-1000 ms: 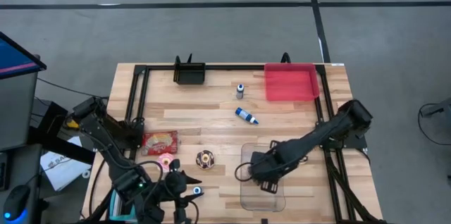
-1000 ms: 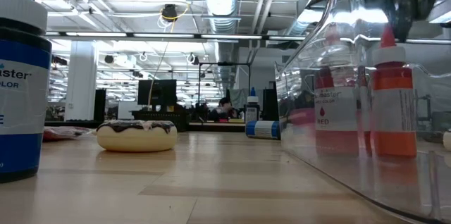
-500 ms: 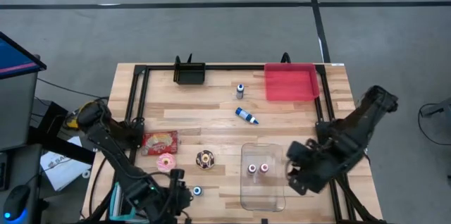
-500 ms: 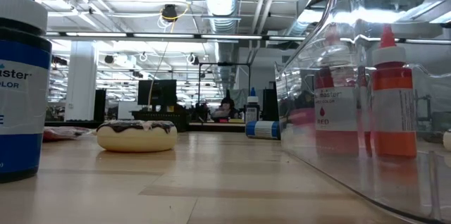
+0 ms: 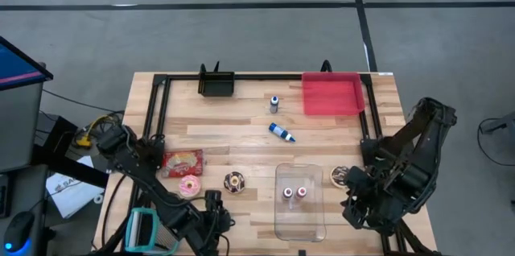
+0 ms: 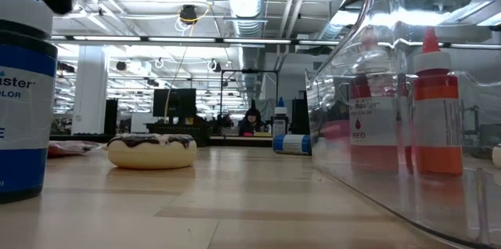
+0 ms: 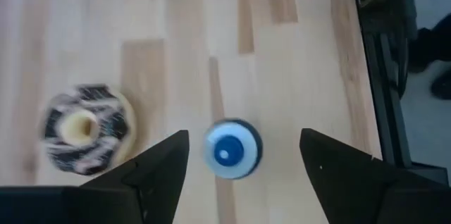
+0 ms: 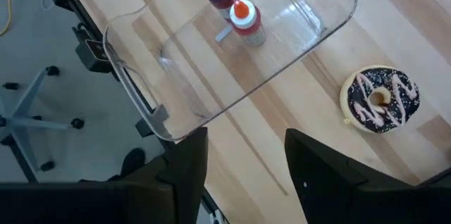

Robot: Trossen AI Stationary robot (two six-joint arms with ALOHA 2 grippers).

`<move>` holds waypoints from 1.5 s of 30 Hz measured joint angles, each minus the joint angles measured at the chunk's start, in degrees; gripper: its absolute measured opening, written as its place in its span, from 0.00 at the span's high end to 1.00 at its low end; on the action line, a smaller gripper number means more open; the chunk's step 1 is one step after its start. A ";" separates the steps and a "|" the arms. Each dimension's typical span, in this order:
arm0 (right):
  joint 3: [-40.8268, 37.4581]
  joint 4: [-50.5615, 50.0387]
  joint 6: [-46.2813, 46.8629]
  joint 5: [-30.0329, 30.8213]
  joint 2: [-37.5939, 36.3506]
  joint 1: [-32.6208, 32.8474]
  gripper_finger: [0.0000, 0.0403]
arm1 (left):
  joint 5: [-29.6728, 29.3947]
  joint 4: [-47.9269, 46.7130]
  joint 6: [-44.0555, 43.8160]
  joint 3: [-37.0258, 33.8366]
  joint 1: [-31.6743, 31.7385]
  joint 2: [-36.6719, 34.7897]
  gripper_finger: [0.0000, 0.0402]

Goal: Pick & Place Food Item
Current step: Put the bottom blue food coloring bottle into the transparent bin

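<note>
The left gripper [image 7: 244, 135] hangs over the lower middle of the table in the overhead picture, fingers spread wide and holding nothing. In its wrist picture the blue-capped bottle [image 7: 232, 150] stands upright right between the two fingers, low in the frame and a touch left of centre. That bottle looks to me like the thing being gone for.

To do this well, I'd say the gripper should shift slightly so the cap sits square in the gap, then drop straight down and close on the body below the cap, not on the cap's rounded edge. The chocolate doughnut with white stripes [image 7: 86, 127] lies near on the left of that frame, so the left finger needs to come down clear of it.

The bottle is small and round. From above I see a bright blue cap with a white dot at its centre and a darker ring around it. It stands on bare wood, touching nothing.

The right gripper [image 8: 243, 157] waits at the lower right of the overhead picture, fingers apart and empty, to the right of the clear tray [image 8: 320, 23] holding two red bottles [image 8: 232, 2].
</note>
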 joint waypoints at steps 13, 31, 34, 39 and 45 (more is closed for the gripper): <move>0.00 0.24 1.07 0.03 0.01 0.80 0.55 | 0.70 5.10 -2.98 -3.82 2.39 -1.33 0.50; 0.00 0.09 1.80 0.04 0.01 1.77 0.55 | 0.94 5.13 -4.84 -3.82 2.29 -1.36 0.56; 0.00 0.07 2.59 0.13 0.01 2.19 0.55 | 0.97 5.05 -5.65 -3.82 2.22 -1.36 0.53; 0.00 0.07 3.87 0.29 0.01 3.00 0.55 | 0.85 4.28 -7.27 -3.82 1.75 -1.36 0.50; 0.00 0.05 3.91 0.47 0.03 2.98 0.56 | 0.71 4.18 -8.93 -3.99 1.75 -1.39 0.51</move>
